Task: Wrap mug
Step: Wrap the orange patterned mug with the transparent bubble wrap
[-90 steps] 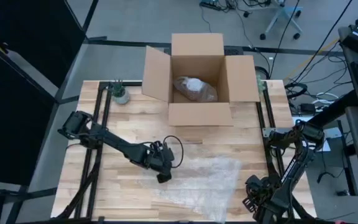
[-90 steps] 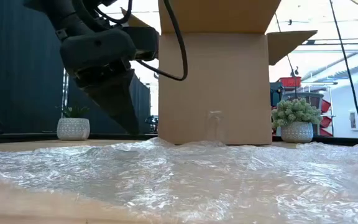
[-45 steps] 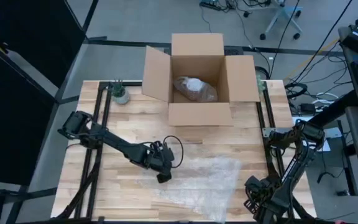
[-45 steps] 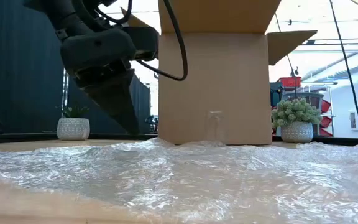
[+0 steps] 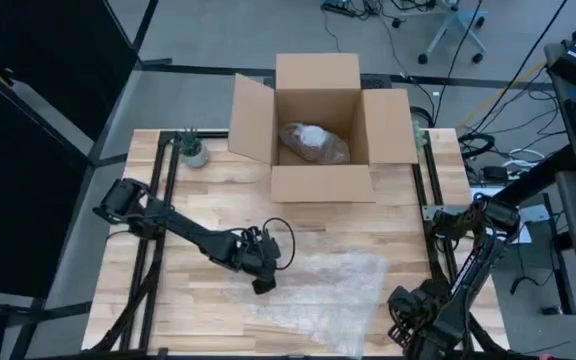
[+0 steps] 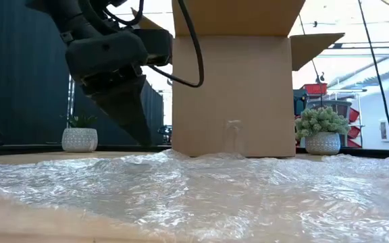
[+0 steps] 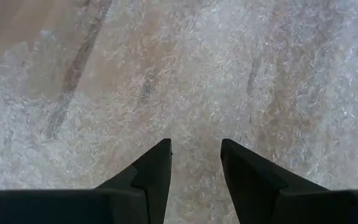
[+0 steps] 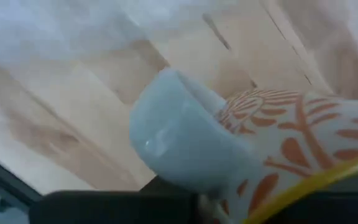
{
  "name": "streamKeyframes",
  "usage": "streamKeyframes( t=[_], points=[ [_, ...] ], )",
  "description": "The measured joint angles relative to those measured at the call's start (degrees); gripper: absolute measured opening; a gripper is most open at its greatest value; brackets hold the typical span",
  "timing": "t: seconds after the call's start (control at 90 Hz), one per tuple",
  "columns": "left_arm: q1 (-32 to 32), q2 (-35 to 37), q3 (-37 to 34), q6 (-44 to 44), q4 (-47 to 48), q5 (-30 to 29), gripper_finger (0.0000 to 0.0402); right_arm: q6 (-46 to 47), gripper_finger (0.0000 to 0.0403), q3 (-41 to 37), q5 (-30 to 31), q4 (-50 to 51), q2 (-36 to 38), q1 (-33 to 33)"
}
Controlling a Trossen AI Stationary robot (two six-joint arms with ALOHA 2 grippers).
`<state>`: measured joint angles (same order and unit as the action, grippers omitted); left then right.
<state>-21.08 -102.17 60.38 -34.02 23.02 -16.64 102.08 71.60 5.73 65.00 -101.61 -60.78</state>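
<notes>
A sheet of clear bubble wrap (image 5: pixel 318 290) lies spread on the wooden table's near half. My left gripper (image 5: pixel 261 284) stands open over the sheet's left edge, fingers pointing down (image 7: pixel 194 152). I cannot tell whether the fingertips touch the wrap. The mug (image 8: pixel 272 149), pale blue with an orange leaf pattern and a yellow rim, fills the right wrist view. My right gripper (image 5: pixel 408 322) is at the table's near right corner, shut on the mug. The arm hides the mug in the high view. My right gripper holds the mug, but the mug itself covers the place of contact, so the part held does not show. The pale blue handle (image 8: pixel 179 137) sticks out ahead of the fingers. The mug is tilted, with the wooden tabletop showing beyond it.
An open cardboard box (image 5: pixel 318 130) stands at the far middle with a wrapped bundle (image 5: pixel 313 143) inside. Small potted plants sit at the far left (image 5: pixel 191 150) and far right (image 6: pixel 323 131). Bare wood lies left of the wrap.
</notes>
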Motion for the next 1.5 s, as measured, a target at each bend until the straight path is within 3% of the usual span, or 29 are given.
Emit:
streamKeyframes(
  t=[0.444, 0.756, 1.067, 1.311, 1.5],
  points=[
    [-0.5, 2.4, 0.1, 1.8, 0.7, 4.7, 0.0130, -21.0, 0.0008, 6.7, 1.1, -3.7, 0.2, 8.2],
    [-1.5, 11.9, 0.2, 5.0, 1.5, 2.6, 0.0130, -36.1, 0.0008, 8.4, 9.5, -7.0, 0.2, 14.7],
    [-2.0, 13.9, 0.0, 6.3, 10.9, -0.4, 0.0130, -52.1, 0.0008, 8.4, 16.5, -19.4, -0.5, 20.7],
    [-2.7, 14.0, -4.0, 5.9, 9.5, -0.5, 0.0130, -60.6, 0.0008, 8.4, 16.9, -23.4, -4.3, 26.9],
    [-4.0, 14.8, -10.6, 5.6, -0.3, 0.2, 0.0130, -64.4, 0.0008, 8.4, 16.5, -25.7, -7.9, 30.4]
  ],
)
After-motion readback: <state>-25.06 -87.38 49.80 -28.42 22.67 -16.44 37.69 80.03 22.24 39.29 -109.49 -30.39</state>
